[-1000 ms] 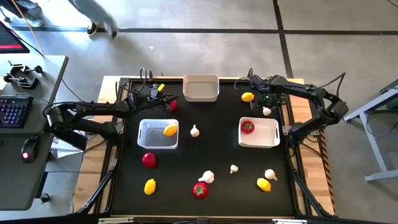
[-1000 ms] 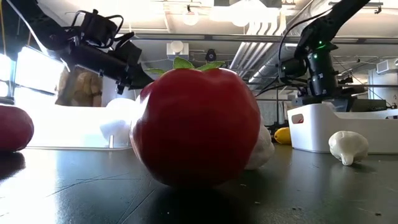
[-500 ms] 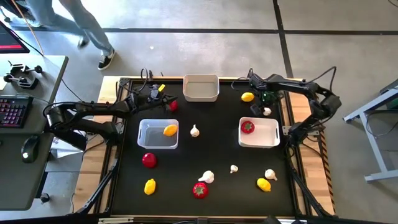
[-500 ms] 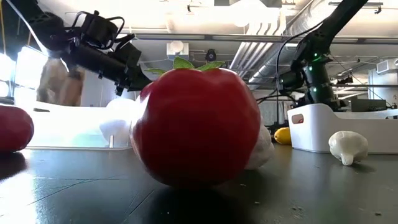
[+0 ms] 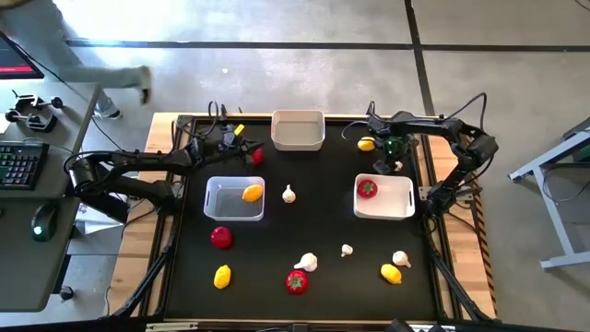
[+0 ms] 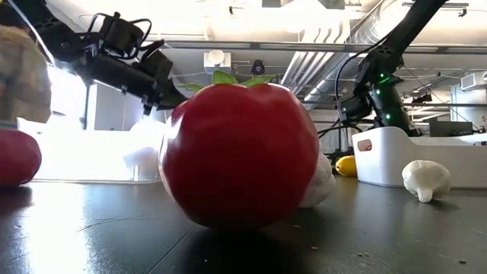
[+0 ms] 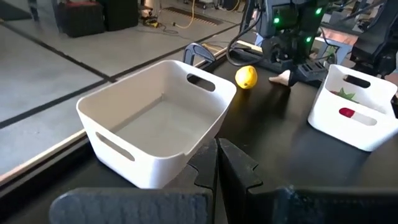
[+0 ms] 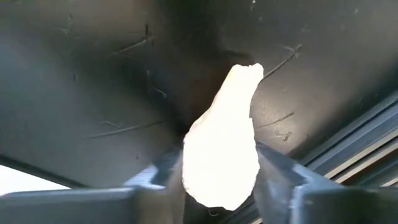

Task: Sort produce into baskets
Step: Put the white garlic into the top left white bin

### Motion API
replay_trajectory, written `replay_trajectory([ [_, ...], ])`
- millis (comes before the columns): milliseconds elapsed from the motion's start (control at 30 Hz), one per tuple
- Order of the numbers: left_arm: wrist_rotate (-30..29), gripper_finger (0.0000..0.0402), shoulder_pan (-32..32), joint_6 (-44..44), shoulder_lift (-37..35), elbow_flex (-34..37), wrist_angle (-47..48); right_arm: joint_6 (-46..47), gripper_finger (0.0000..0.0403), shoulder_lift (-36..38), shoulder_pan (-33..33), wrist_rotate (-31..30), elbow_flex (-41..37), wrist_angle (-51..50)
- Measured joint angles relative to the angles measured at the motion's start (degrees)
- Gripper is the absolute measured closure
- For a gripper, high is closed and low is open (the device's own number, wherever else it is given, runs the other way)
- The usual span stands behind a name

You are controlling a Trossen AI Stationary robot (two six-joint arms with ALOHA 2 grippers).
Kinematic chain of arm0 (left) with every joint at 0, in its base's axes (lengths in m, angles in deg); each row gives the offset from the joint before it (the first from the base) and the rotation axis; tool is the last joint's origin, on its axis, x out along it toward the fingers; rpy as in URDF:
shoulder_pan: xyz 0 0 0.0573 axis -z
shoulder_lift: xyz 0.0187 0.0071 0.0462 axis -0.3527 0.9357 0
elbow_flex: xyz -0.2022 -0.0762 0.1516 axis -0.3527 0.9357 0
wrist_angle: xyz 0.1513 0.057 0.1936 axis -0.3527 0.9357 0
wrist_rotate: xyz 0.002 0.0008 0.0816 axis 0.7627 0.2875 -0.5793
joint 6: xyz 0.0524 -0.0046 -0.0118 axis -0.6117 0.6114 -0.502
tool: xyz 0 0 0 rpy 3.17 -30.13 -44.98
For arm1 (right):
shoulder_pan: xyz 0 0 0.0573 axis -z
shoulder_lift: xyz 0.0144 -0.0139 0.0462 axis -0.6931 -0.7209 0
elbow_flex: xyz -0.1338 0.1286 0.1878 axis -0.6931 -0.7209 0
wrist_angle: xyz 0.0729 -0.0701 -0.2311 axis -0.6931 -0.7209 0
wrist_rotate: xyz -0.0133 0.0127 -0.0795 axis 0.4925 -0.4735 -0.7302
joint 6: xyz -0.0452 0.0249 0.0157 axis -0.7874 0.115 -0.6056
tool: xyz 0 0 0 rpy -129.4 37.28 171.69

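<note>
Up at the far right of the black worktop (image 5: 313, 231), the right gripper (image 5: 395, 157) is down over a white garlic bulb (image 8: 222, 146); in the right wrist view its two fingers stand on either side of the bulb, touching or almost touching it, and whether they have pressed tight on it cannot be told; a yellow lemon (image 5: 367, 144) lies just beside it. The right-hand basket (image 5: 404, 207) sits nearer, holding one red tomato (image 5: 367, 189). The left gripper (image 5: 247, 150) hovers at the far left with its fingers shut, empty in the left wrist view, just beside a second tomato (image 5: 256, 156) and near the far basket (image 5: 297, 140), which is bare inside. The left basket (image 5: 216, 203) holds another lemon (image 5: 252, 193); a garlic bulb (image 5: 289, 194) lies just right of it. Along the near side are a tomato (image 5: 221, 237), a lemon (image 5: 222, 276), a tomato (image 5: 296, 281), three garlic bulbs (image 5: 306, 263) and a lemon (image 5: 391, 273).
</note>
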Motion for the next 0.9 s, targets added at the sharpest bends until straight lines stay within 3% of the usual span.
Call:
replay_trajectory([
  [100, 0.0, 0.0401, 0.0, -0.1, 0.0, 0.0, -0.6, -2.3, 0.0328, 0.0, 0.0, -0.4, 0.0, 0.6],
  [367, 0.7, 0.0401, 0.0, -0.7, 0.0, 0.0, -0.6, -5.0, 0.0328, 1.6, 0.0, 1.1, 3.7, -2.0],
  [633, 1.6, 0.0401, 0.0, -1.2, 0.0, 0.0, -0.9, -5.0, 0.0323, 7.1, -1.0, 6.9, 12.0, -2.1],
  [900, 1.6, 0.0402, 0.0, -1.3, 0.0, 0.0, -1.7, -2.8, 0.0323, 8.0, -9.9, 18.5, 16.9, 14.7],
])
